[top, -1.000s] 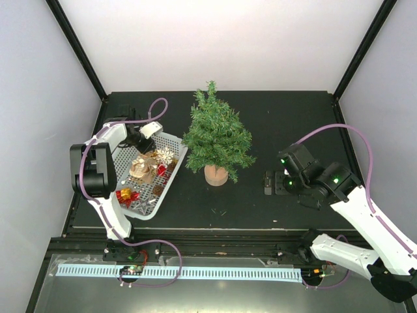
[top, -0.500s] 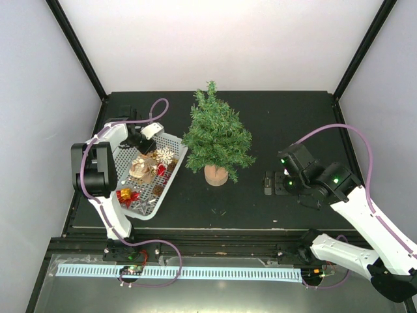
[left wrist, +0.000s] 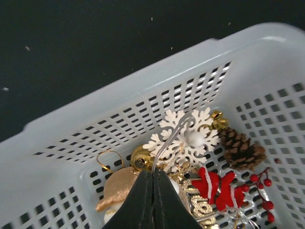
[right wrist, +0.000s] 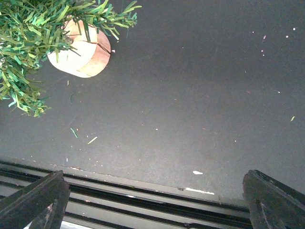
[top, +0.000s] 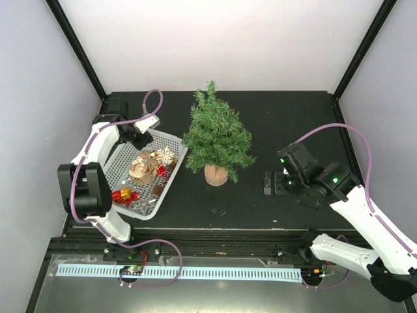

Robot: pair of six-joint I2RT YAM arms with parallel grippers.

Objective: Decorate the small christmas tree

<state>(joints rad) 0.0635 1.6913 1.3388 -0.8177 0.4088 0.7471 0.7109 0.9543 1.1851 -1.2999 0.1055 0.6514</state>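
Observation:
The small christmas tree [top: 217, 137] stands mid-table on its tan wooden base [top: 215, 175]; its base [right wrist: 81, 55] also shows at the top left of the right wrist view. To its left sits a white perforated basket [top: 171, 138] of ornaments. My left gripper [left wrist: 153, 174] hangs over the basket's far end, shut on a thin wire loop that passes over the white snowflake [left wrist: 164, 140]. My right gripper [top: 267, 182] rests open and empty, low over the table right of the tree.
The basket wall [left wrist: 143, 109] holds a pine cone [left wrist: 240, 148], a red bow [left wrist: 217, 186], a gold bell [left wrist: 140, 157], a gold-capped figure [left wrist: 116, 188] and red berries [left wrist: 262, 183]. Red gifts [top: 124, 195] lie at its near end. Black frame posts stand at the back corners.
The left jaws have closed onto the wire loop. The left arm's elbow swung down and to the left, and its wrist shifted slightly toward the back. The right arm is still.

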